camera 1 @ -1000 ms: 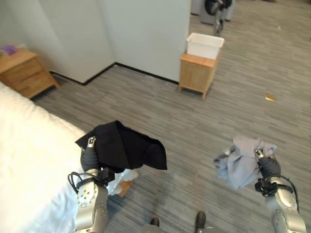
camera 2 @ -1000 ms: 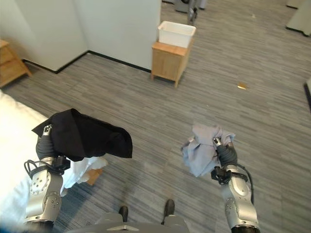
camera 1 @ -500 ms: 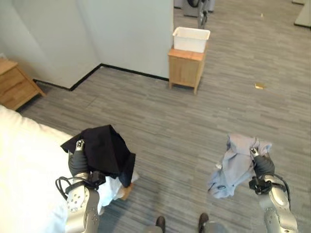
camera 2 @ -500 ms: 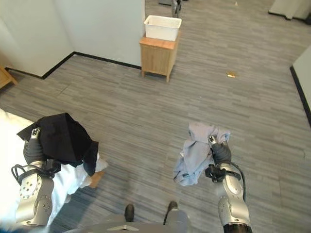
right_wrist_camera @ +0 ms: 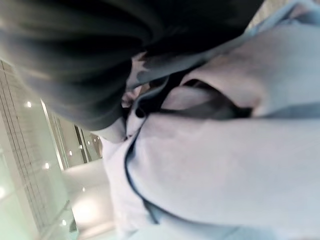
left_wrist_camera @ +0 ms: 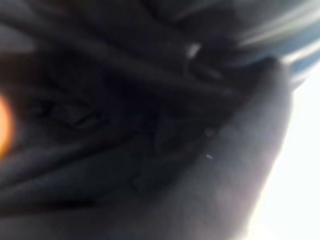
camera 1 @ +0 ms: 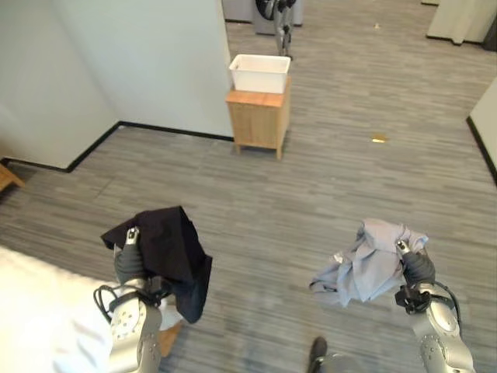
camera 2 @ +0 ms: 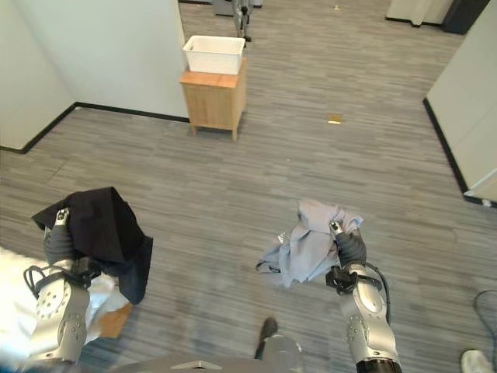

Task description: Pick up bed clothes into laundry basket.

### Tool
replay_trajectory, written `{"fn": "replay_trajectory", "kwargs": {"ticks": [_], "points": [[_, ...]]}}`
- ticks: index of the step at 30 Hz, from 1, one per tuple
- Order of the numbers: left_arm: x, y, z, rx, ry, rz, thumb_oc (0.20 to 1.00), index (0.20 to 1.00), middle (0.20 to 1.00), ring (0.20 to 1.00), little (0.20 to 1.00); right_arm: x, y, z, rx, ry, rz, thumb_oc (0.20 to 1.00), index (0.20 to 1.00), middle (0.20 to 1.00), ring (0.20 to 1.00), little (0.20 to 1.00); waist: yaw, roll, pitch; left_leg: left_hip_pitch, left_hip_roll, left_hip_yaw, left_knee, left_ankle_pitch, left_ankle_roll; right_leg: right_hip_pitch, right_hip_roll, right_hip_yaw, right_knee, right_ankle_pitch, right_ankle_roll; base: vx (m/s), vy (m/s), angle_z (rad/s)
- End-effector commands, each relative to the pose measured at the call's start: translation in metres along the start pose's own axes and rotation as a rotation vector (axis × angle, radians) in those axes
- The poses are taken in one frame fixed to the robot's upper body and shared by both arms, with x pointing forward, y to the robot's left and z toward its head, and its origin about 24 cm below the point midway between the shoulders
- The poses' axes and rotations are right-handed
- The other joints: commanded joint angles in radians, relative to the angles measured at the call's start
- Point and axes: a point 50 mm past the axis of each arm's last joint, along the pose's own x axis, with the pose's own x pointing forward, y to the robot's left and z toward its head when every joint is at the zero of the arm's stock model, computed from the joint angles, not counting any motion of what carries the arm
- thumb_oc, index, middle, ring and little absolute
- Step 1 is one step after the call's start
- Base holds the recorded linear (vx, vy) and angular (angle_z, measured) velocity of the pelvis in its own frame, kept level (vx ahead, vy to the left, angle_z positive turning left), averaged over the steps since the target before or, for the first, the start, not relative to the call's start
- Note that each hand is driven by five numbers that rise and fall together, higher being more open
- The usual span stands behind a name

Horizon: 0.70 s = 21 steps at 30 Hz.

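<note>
Carrying: left hand (camera 1: 126, 264) clenched on black garment (camera 1: 167, 249), right hand (camera 1: 417, 268) gripping grey garment (camera 1: 365, 268), both off the floor; better keep grips tight till white basket (camera 1: 259, 73) on wooden stand (camera 1: 258, 120)

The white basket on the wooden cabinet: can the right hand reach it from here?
Probably not yet. The white basket stands far across open floor, and the right hand is full with the grey garment.
</note>
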Motion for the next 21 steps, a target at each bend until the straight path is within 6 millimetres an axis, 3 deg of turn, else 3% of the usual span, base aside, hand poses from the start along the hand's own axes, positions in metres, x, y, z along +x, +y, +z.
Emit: {"fn": "replay_trajectory", "kwargs": {"ticks": [1,3,4,5,7,8,9,13,14,15,17,18,19,20,21], "points": [[0.015,-0.014,0.048,-0.030,-0.227,-0.106,0.200,0.200,0.200,0.200,0.200,0.012,0.011,0.050,0.021,-0.228,0.061,0.200,0.200,0.200,0.200,0.200,0.032,-0.044,0.071,-0.087,-0.107,0.081,0.209,0.159,0.048,0.105,-0.019,0.030,-0.141,0.019,0.053,0.56,-0.330,-0.62],[0.016,-0.018,0.047,-0.050,-0.222,-0.119,0.200,0.200,0.200,0.200,0.200,0.012,0.010,0.052,0.027,-0.237,0.059,0.200,0.200,0.200,0.200,0.200,0.049,-0.042,0.077,-0.153,-0.095,0.098,0.195,0.140,0.052,0.137,-0.006,0.037,-0.160,0.007,0.052,0.37,-0.139,-0.47],[0.016,-0.021,0.044,-0.058,-0.205,-0.131,0.200,0.200,0.200,0.200,0.200,0.011,0.007,0.054,0.034,-0.249,0.046,0.200,0.200,0.200,0.200,0.200,0.068,-0.033,0.076,-0.223,-0.082,0.112,0.068,0.132,0.049,0.190,0.004,0.044,-0.183,-0.018,0.059,0.32,-0.062,-0.06],[0.016,-0.021,0.044,-0.058,-0.205,-0.132,0.200,0.200,0.200,0.200,0.200,0.011,0.007,0.054,0.035,-0.249,0.045,0.200,0.200,0.200,0.200,0.200,0.067,-0.038,0.073,-0.222,-0.089,0.115,0.055,0.141,0.052,0.186,-0.002,0.043,-0.184,-0.015,0.060,0.56,-0.056,0.09],[0.014,-0.021,0.038,-0.060,-0.184,-0.132,0.200,0.200,0.200,0.200,0.200,0.009,0.005,0.052,0.022,-0.244,0.041,0.200,0.200,0.200,0.200,0.200,0.087,-0.017,0.058,-0.241,-0.121,0.123,-0.194,0.153,0.064,0.225,0.009,0.051,-0.195,-0.048,0.076,0.60,0.053,-0.03],[0.010,-0.018,0.032,-0.060,-0.158,-0.118,0.200,0.200,0.200,0.200,0.200,0.009,0.006,0.046,0.005,-0.214,0.053,0.200,0.200,0.200,0.200,0.200,0.111,0.006,0.038,-0.244,-0.160,0.081,-0.425,0.214,0.057,0.263,0.032,0.063,-0.196,-0.085,0.089,0.76,0.081,-0.11],[0.008,-0.017,0.030,-0.063,-0.150,-0.113,0.200,0.200,0.200,0.200,0.200,0.010,0.007,0.044,-0.005,-0.206,0.063,0.200,0.200,0.200,0.200,0.200,0.119,0.012,0.029,-0.254,-0.157,0.075,-0.490,0.230,0.047,0.287,0.035,0.067,-0.196,-0.097,0.094,0.61,0.059,0.01],[0.005,-0.010,0.027,-0.039,-0.141,-0.085,0.200,0.200,0.200,0.200,0.200,0.014,0.014,0.043,-0.020,-0.191,0.101,0.200,0.200,0.200,0.200,0.200,0.141,0.006,0.009,-0.267,-0.147,0.110,-0.553,0.281,0.027,0.375,0.025,0.102,-0.196,-0.119,0.114,0.66,0.057,-0.20],[0.003,-0.004,0.028,-0.036,-0.143,-0.062,0.200,0.200,0.200,0.200,0.200,0.014,0.020,0.040,-0.013,-0.180,0.131,0.200,0.200,0.200,0.200,0.200,0.150,-0.001,-0.026,-0.228,-0.155,0.145,-0.541,0.293,0.050,0.411,0.001,0.112,-0.182,-0.121,0.138,0.46,0.098,-0.36],[0.003,-0.003,0.028,-0.035,-0.143,-0.061,0.200,0.200,0.200,0.200,0.200,0.014,0.021,0.040,-0.013,-0.179,0.131,0.200,0.200,0.200,0.200,0.200,0.152,-0.004,-0.025,-0.224,-0.157,0.150,-0.542,0.292,0.051,0.412,-0.004,0.115,-0.181,-0.122,0.140,0.73,0.164,-0.55],[0.003,-0.005,0.030,-0.009,-0.142,-0.085,0.200,0.200,0.200,0.200,0.200,0.014,0.027,0.039,-0.025,-0.177,0.155,0.200,0.200,0.200,0.200,0.200,0.167,-0.036,-0.045,-0.217,-0.201,0.172,-0.480,0.246,0.111,0.391,-0.093,0.122,-0.022,-0.044,0.184,0.44,0.139,-0.65],[0.003,-0.005,0.030,-0.009,-0.142,-0.085,0.200,0.200,0.200,0.200,0.200,0.014,0.027,0.039,-0.025,-0.177,0.155,0.200,0.200,0.200,0.200,0.200,0.168,-0.036,-0.047,-0.218,-0.201,0.173,-0.479,0.246,0.111,0.389,-0.093,0.123,-0.022,-0.044,0.184,0.52,0.310,-0.47],[0.005,-0.012,0.029,-0.002,-0.133,-0.111,0.200,0.200,0.200,0.200,0.200,0.015,0.030,0.035,-0.024,-0.166,0.152,0.200,0.200,0.200,0.200,0.200,0.164,-0.044,-0.040,-0.182,-0.254,0.173,-0.431,0.168,0.185,0.276,-0.184,0.154,0.349,0.204,0.208,0.54,0.404,-0.27],[0.008,-0.017,0.033,-0.015,-0.149,-0.123,0.200,0.200,0.200,0.200,0.200,0.015,0.038,0.034,0.020,-0.177,0.166,0.200,0.200,0.200,0.200,0.200,0.146,-0.025,-0.019,-0.131,-0.260,0.166,-0.434,0.143,0.210,0.182,-0.209,0.176,0.509,0.297,0.211,0.71,0.526,-0.07],[0.009,-0.020,0.034,-0.018,-0.155,-0.138,0.200,0.200,0.200,0.200,0.200,0.015,0.041,0.027,0.037,-0.153,0.173,0.200,0.200,0.200,0.200,0.200,0.121,-0.011,0.005,-0.076,-0.265,0.154,-0.444,0.120,0.228,0.117,-0.230,0.175,0.599,0.324,0.208,0.49,0.334,-0.12]]}}
